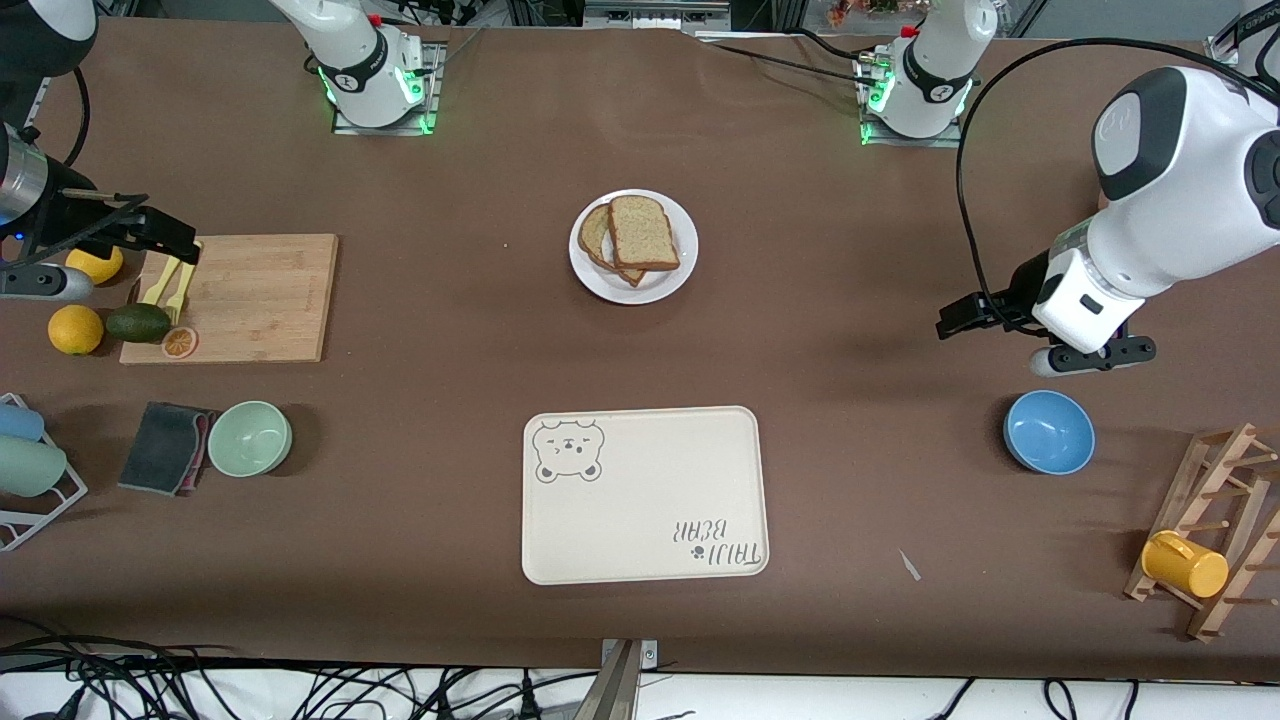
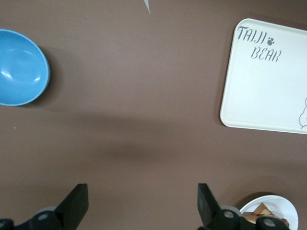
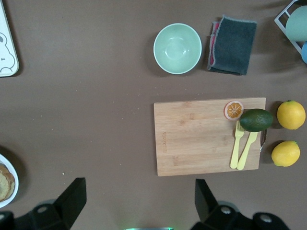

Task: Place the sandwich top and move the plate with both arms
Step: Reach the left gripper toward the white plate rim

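Note:
The white plate (image 1: 590, 280) sits mid-table, farther from the front camera than the bear-print tray (image 1: 645, 495). On it the sandwich top (image 1: 642, 232), a speckled tan slice, lies overlapping a second slice (image 1: 596, 238). My left gripper (image 1: 958, 320) hangs open and empty over bare table toward the left arm's end, beside the blue bowl (image 1: 1048, 432). My right gripper (image 1: 165, 235) hangs open and empty over the end of the cutting board (image 1: 250, 300). In the left wrist view, the left gripper (image 2: 143, 206) has the plate (image 2: 283, 208) at the frame's edge. The right gripper (image 3: 139, 201) shows the plate (image 3: 16, 179) likewise.
On and beside the cutting board lie a yellow fork and knife, an orange slice (image 1: 180, 342), an avocado (image 1: 138, 322) and two lemons (image 1: 76, 329). A green bowl (image 1: 250, 438) and a dark cloth (image 1: 165, 447) sit nearer the camera. A wooden rack (image 1: 1225, 500) holds a yellow cup (image 1: 1185, 563).

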`<action>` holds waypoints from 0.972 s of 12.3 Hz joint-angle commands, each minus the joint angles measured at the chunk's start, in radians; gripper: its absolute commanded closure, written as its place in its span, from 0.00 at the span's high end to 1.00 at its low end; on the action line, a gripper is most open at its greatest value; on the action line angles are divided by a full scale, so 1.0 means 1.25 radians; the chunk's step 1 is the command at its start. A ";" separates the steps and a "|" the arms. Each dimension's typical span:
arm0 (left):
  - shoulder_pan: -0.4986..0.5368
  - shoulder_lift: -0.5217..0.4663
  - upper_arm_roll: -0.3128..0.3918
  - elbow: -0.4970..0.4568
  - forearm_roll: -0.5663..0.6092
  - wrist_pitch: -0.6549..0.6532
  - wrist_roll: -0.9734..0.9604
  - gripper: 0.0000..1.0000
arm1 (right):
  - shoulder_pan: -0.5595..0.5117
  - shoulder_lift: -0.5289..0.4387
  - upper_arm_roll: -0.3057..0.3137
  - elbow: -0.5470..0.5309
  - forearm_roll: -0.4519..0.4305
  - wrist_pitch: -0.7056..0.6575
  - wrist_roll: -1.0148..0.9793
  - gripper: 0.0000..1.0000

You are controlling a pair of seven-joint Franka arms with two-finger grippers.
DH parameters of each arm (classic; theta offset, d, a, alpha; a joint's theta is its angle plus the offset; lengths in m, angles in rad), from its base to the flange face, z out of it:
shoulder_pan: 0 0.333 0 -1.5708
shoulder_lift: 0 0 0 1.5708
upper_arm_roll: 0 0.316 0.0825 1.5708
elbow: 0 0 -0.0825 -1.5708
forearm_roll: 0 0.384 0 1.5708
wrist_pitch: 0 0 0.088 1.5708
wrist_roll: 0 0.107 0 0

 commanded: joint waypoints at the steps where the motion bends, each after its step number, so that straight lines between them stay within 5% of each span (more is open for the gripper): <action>1: -0.021 -0.028 -0.002 -0.108 -0.138 0.121 0.010 1.00 | -0.007 0.001 0.015 0.004 0.031 0.019 0.000 1.00; 7: -0.053 -0.023 -0.002 -0.220 -0.227 0.142 0.118 1.00 | -0.002 -0.005 0.025 0.004 0.019 0.077 -0.009 1.00; 12: -0.100 -0.027 -0.007 -0.386 -0.438 0.240 0.290 1.00 | 0.004 -0.002 0.026 0.005 -0.006 0.107 0.004 1.00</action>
